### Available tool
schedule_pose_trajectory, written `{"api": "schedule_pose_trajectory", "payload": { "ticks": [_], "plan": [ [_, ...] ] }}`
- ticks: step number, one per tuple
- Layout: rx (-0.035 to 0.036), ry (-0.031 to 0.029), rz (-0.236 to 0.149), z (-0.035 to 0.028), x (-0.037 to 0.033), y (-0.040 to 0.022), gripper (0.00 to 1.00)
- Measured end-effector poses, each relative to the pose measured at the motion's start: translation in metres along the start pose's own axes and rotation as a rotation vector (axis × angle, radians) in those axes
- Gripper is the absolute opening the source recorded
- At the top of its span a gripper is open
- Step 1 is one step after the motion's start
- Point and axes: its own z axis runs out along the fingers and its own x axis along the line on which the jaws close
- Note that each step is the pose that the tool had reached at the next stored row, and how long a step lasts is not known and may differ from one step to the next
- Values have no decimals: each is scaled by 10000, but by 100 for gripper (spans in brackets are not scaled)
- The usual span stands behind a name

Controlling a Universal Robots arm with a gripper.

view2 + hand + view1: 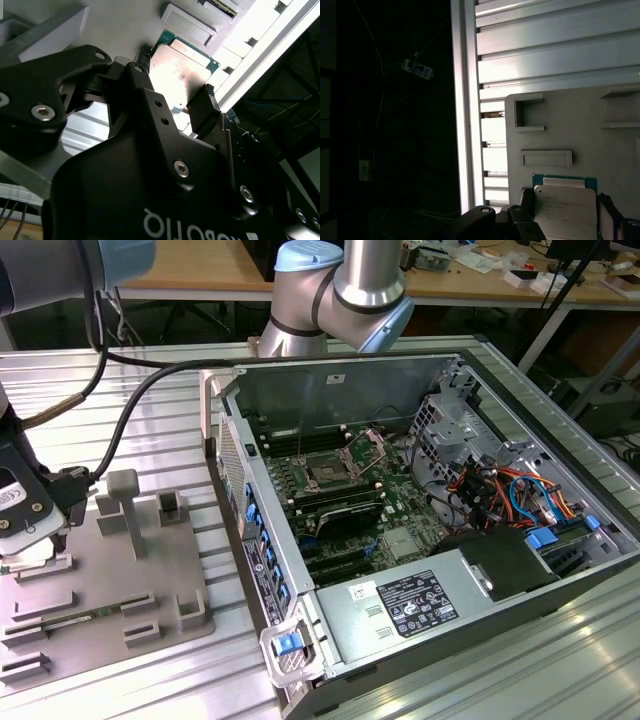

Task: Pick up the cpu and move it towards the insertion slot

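In both wrist views the cpu, a small square chip with a pale silvery top and a green edge, lies between my black fingertips. My gripper has closed on its two opposite sides, low over the grey tray. In the exterior view the gripper hangs at the tray's edge, on the exterior view's left. The insertion slot, a dark square socket with a silvery frame standing raised, sits on the green board inside the opened computer case, far to the gripper's right.
Grey plastic blocks and raised holders stand on the tray. The computer case's metal wall rises between tray and board. Long black memory slots, coloured cables and a power supply crowd the case. The ribbed metal table's edge is close by.
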Motion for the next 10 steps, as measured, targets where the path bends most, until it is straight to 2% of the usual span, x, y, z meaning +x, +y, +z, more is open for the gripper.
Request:
{"api": "schedule_pose_trajectory", "payload": {
  "ticks": [10],
  "plan": [
    [-2,-3,52,-45,-14,2,55]
  ]
}}
